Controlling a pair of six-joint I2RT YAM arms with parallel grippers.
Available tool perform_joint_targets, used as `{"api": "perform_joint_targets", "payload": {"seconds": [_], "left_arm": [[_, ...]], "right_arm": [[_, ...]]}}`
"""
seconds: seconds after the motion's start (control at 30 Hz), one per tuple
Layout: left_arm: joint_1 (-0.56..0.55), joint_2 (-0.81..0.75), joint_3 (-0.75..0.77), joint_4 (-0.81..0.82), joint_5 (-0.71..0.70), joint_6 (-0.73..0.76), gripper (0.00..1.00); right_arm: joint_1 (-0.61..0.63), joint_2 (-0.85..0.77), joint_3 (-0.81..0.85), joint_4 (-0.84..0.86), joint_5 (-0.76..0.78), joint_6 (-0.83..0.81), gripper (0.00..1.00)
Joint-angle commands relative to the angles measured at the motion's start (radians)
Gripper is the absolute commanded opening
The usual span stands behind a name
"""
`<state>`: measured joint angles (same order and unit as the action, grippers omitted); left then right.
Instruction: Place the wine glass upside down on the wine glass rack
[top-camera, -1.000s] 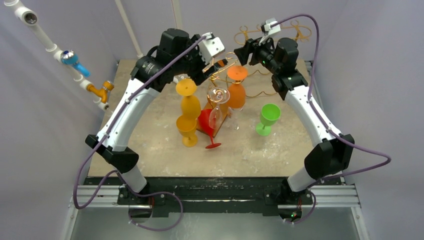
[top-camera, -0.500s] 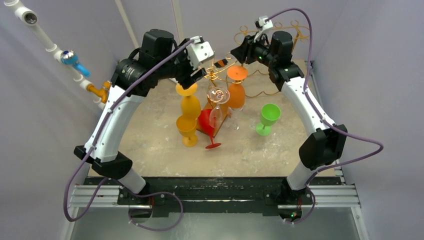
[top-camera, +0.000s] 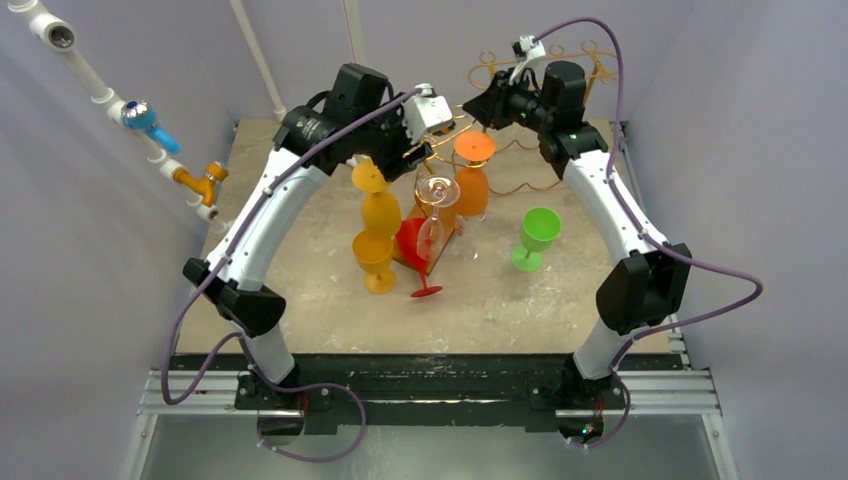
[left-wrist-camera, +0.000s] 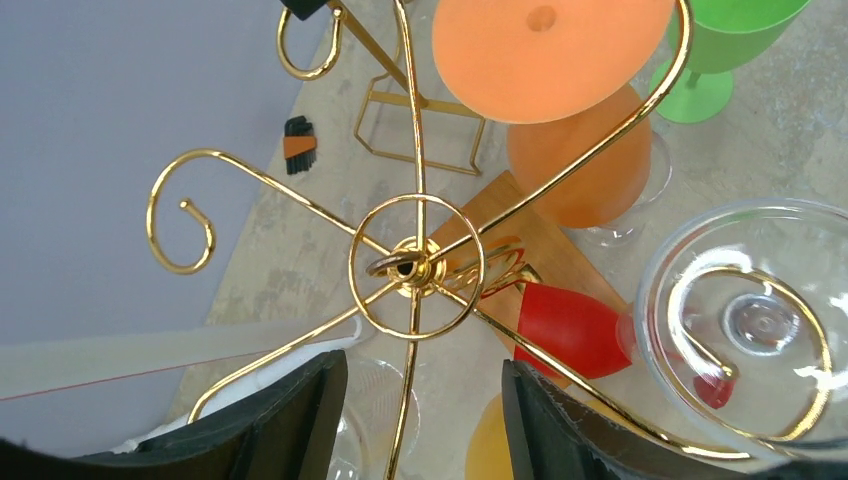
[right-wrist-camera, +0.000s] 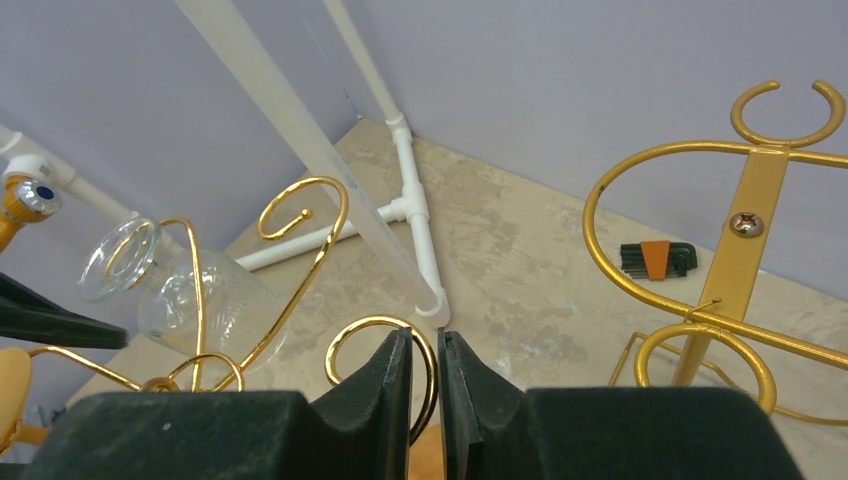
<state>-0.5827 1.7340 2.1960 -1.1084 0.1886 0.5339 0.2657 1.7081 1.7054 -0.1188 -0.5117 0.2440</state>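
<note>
The gold wire wine glass rack (top-camera: 447, 128) stands mid-table; its hub (left-wrist-camera: 415, 265) lies just ahead of my left gripper (left-wrist-camera: 420, 400), which is open and empty above it. A clear ribbed wine glass (right-wrist-camera: 190, 290) hangs upside down on a rack arm, below the open left fingers (left-wrist-camera: 365, 400). Another clear glass (left-wrist-camera: 760, 320), an orange one (left-wrist-camera: 545, 45) and a yellow one (top-camera: 378, 205) also hang on the rack. My right gripper (right-wrist-camera: 426, 350) is shut on a gold curl of the rack (right-wrist-camera: 345, 345). A green wine glass (top-camera: 538, 237) stands upright on the table at right.
A red glass (top-camera: 415, 250) lies tipped on a wooden base under the rack. A second gold rack (right-wrist-camera: 745, 250) stands at the back right, with a hex key set (right-wrist-camera: 655, 258) beside it. White pipes (right-wrist-camera: 410, 200) run along the back wall.
My left gripper has come down over the rack's hub. My right gripper has come down a little and closed on the curl.
</note>
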Motion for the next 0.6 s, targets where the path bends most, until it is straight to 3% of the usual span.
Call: {"api": "perform_joint_targets", "payload": {"seconds": [0.0, 0.57], "left_arm": [[0.004, 0.042, 0.065, -0.131, -0.242, -0.156, 0.61], [0.004, 0.096, 0.100, -0.099, -0.406, -0.127, 0.44]], "right_arm": [[0.002, -0.051, -0.002, -0.005, -0.042, 0.020, 0.16], [0.001, -0.099, -0.060, -0.013, -0.065, 0.052, 0.00]]}}
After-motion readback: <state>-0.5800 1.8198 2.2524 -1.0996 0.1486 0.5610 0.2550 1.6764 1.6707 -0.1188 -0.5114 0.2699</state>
